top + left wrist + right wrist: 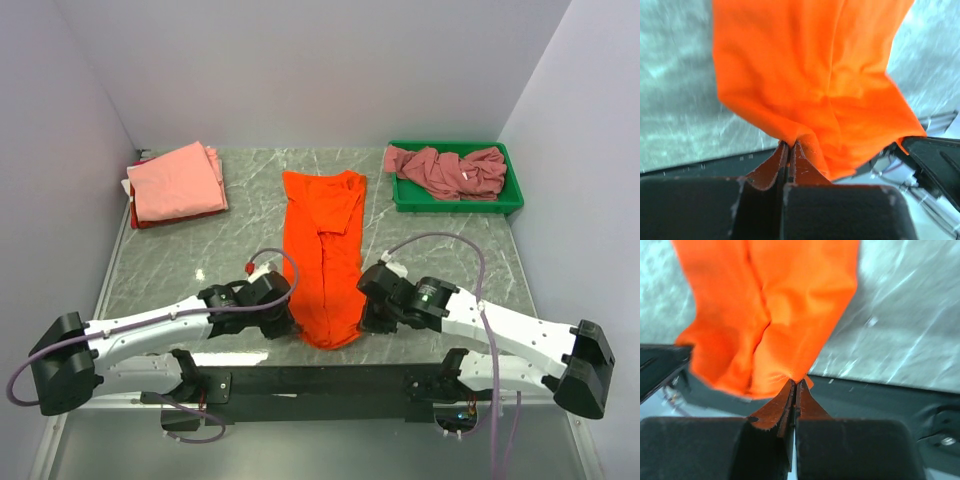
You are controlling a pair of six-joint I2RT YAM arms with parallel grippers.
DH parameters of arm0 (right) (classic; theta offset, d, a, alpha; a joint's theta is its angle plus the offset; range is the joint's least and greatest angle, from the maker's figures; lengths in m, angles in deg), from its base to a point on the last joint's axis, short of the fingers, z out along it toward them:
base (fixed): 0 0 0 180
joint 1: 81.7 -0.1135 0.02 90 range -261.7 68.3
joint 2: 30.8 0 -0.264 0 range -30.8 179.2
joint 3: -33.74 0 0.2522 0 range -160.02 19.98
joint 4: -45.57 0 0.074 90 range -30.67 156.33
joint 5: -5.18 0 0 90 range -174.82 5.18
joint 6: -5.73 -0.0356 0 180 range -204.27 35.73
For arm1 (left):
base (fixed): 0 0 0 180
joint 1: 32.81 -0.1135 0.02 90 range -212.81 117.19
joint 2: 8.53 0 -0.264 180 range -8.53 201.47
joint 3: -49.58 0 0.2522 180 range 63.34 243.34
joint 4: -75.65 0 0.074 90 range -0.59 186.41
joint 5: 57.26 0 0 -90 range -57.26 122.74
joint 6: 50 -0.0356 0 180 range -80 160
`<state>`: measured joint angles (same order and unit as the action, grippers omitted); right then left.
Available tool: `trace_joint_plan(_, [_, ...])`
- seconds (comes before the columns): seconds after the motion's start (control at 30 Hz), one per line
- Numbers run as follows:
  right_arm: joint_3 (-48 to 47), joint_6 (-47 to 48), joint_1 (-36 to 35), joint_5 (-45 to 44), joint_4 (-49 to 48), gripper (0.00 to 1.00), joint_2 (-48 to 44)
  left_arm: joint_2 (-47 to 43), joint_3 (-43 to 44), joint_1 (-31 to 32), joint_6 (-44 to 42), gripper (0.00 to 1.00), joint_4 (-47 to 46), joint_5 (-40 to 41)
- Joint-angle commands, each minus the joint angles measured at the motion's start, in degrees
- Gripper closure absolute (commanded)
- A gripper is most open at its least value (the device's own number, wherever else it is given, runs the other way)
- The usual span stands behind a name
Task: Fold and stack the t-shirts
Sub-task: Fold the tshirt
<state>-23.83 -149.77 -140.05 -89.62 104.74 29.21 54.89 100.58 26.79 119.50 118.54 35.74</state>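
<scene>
A bright orange t-shirt [322, 250] lies lengthwise on the table's middle, sides folded in, its near hem lifted. My left gripper [283, 318] is shut on the hem's left corner; the cloth [810, 85] hangs from the pinched jaws [789, 145]. My right gripper [366, 312] is shut on the hem's right corner; the cloth [770, 310] spreads from the closed jaws [795, 384]. A folded salmon-pink t-shirt [177, 182] lies at the back left. Crumpled rose-mauve t-shirts [445, 168] fill the bin.
A green plastic bin [512, 198] stands at the back right. The pink shirt rests on a darker red folded piece [150, 221]. A black rail [320, 380] runs along the near table edge between the arm bases. White walls close in the table.
</scene>
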Motion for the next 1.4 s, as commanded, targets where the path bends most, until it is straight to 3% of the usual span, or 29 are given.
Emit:
trace_joint_plan(0.0, [-3.46,7.91,3.49,-2.15,0.65,1.0,1.77,1.44,2.23,-2.28,-1.37,0.99,-2.05,2.44])
trace_joint_plan(0.17, [-6.19,14.42,9.3,-2.15,-0.84,1.0,5.81,4.96,5.55,-6.15,-5.93,0.99,-4.25,1.39])
trace_joint_plan(0.37, [-11.11,19.95,15.79,-0.74,-2.6,1.0,13.8,9.51,8.82,-16.33,-14.63,0.99,-7.05,-3.77])
trace_joint_plan(0.5, [-17.61,23.3,19.67,-0.13,-2.96,1.0,20.57,16.28,12.76,-23.98,-20.43,1.0,-10.4,-9.76])
trace_joint_plan(0.8, [-35.78,29.54,26.44,1.02,-1.47,1.0,39.21,30.35,25.07,-33.21,-29.75,0.99,-10.31,-14.6])
trace_joint_plan(1.0, [-43.8,30.78,28.99,1.72,1.17,1.0,47.39,38.0,31.84,-36.91,-33.27,0.99,-10.4,-20.05])
trace_joint_plan(1.37, [-44.6,30.86,31.98,3.12,1.35,1.0,50.56,44.34,34.22,-40.61,-35.21,0.99,-11.9,-25.6])
